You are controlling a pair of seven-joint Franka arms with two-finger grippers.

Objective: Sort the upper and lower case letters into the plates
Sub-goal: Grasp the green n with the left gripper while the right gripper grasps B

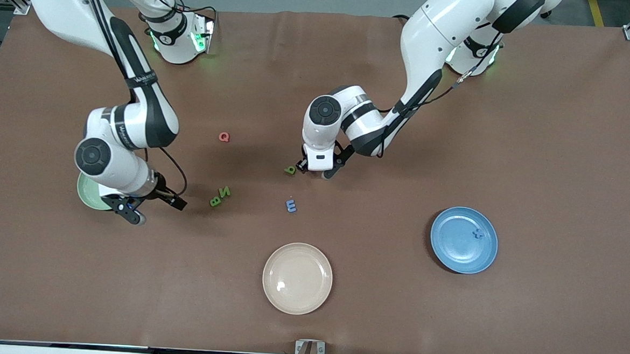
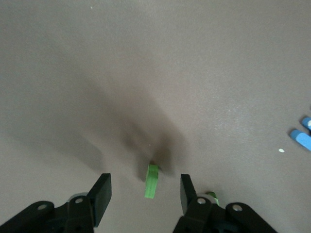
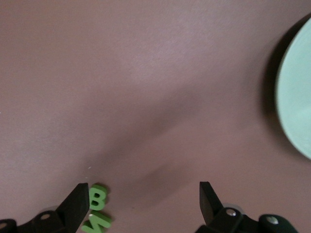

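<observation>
Mid-table: L gripper (image 2: pixel 146 194) spread astride green letter (image 2: pixel 152 181), untouched.
R gripper (image 3: pixel 146 204): spread, moving near green plate (image 3: pixel 296 92).
Tip: centre letter, squeeze slow.

Brown table (image 1: pixel 537 156) w/ 3 plates (image 1: pixel 297 278), scattered letters (image 1: pixel 224 136).

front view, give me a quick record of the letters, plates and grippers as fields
left gripper: fingers either side of a small green letter, not yet shut
right gripper: open, beside the pale green plate
loose letters: pink Q, green B, green N, blue letter
blue plate: holds one blue letter
cream plate: no letters
</observation>
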